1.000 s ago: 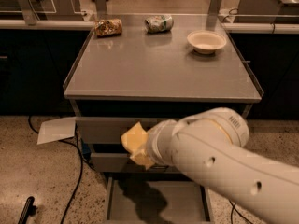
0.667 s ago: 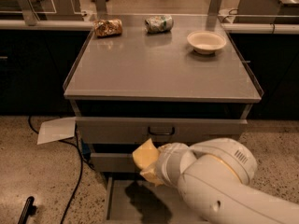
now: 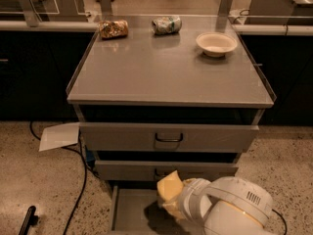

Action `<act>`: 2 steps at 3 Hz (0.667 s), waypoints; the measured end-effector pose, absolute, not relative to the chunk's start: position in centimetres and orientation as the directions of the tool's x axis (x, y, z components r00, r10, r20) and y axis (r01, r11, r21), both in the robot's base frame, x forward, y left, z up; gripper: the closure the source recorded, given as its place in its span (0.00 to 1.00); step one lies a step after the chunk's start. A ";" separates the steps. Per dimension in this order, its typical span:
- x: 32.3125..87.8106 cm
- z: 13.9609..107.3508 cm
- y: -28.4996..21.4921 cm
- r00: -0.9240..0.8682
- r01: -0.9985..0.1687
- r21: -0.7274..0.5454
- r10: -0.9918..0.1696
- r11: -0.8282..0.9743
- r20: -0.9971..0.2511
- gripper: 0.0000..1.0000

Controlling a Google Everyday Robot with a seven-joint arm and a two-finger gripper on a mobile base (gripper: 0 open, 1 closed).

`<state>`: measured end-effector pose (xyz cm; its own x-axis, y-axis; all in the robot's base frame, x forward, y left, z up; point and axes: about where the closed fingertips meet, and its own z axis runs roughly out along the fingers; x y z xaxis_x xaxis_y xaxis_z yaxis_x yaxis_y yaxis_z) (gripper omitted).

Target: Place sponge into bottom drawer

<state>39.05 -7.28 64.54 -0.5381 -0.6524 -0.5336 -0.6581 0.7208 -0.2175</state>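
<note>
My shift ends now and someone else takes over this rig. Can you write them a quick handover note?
Gripper: low in front of the cabinet, above the open bottom drawer, jaws closed on the sponge.
Done: the bottom drawer is pulled out and the sponge is held over its floor, not yet touching it.
Left: lower the sponge, release it onto the drawer floor, then back away.

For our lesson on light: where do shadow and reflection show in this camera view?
Camera view: a dark shadow lies in the grey metal bottom drawer beneath the pale yellow sponge and the white arm's gripper at lower centre; the grey cabinet top reflects softly.
</note>
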 end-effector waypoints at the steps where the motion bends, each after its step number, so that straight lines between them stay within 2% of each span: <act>1: 39.1 64.5 -7.3 -0.538 -0.658 -0.217 -0.652 0.721 -0.534 1.00; 2: 39.6 62.1 -8.6 -0.570 -0.644 -0.147 -0.599 0.750 -0.562 1.00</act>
<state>39.65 -8.63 62.05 -0.5696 -0.5995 -0.5623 -0.6444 0.7504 -0.1473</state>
